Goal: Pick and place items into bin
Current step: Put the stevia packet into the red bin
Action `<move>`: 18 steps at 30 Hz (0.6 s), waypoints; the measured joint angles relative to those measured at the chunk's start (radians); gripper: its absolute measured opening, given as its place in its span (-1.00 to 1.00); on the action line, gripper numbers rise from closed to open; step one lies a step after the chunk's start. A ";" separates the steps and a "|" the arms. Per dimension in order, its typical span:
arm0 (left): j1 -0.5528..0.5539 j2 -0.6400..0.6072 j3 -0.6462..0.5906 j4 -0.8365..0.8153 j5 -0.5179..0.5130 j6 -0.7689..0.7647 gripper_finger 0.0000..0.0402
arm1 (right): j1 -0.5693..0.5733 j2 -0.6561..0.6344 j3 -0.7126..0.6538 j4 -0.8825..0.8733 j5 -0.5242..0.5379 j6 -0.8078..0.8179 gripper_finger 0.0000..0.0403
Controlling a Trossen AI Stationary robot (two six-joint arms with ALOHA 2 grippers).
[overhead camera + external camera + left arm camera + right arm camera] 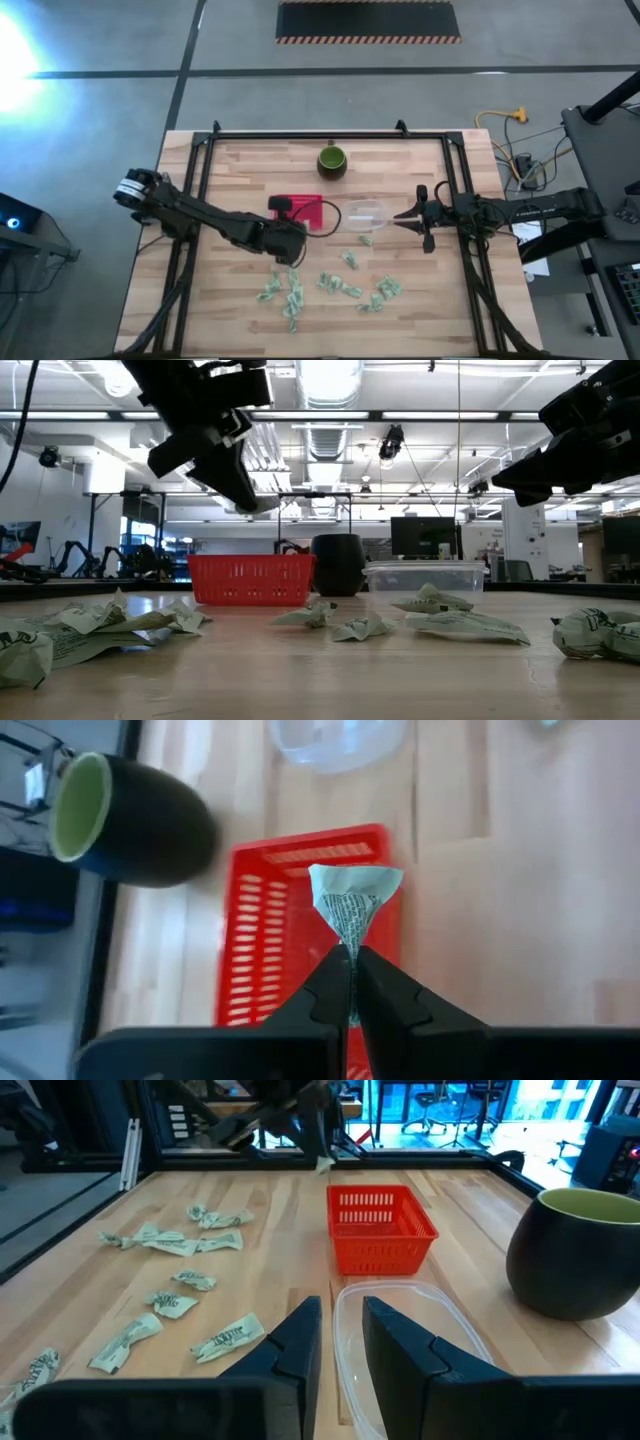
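One wrapped piece (352,900) pinched in left fingers (350,985) above red basket (300,920); right fingers (340,1335) slightly parted, empty.

The table holds one red basket (300,212), one dark green round cup (332,160) and one clear plastic container (364,215). Two dark arms reach over it, each ending in one two-finger gripper: the left gripper (352,982) and the right gripper (408,216). One wrapped piece (352,900) sits pinched between the left gripper's fingers. The loose wrapped pieces (340,285) scattered on the wood number roughly a dozen to fifteen in the high view; several overlap in clusters, so an exact count cannot be told
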 joint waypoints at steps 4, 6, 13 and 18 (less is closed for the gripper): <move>0.028 -0.010 -0.001 -0.025 -0.013 0.018 -0.99 | 0.001 0.000 0.000 0.001 -0.010 0.013 -0.66; 0.052 -0.010 -0.003 -0.042 -0.022 0.034 -0.99 | 0.001 0.001 0.000 0.005 -0.038 0.014 -0.66; 0.168 -0.008 -0.034 -0.040 0.030 0.059 -0.99 | 0.033 0.018 0.000 0.012 -0.082 0.056 -0.66; 0.237 -0.009 -0.045 -0.033 0.177 0.065 -0.99 | 0.132 0.102 0.002 0.068 -0.079 0.049 -0.66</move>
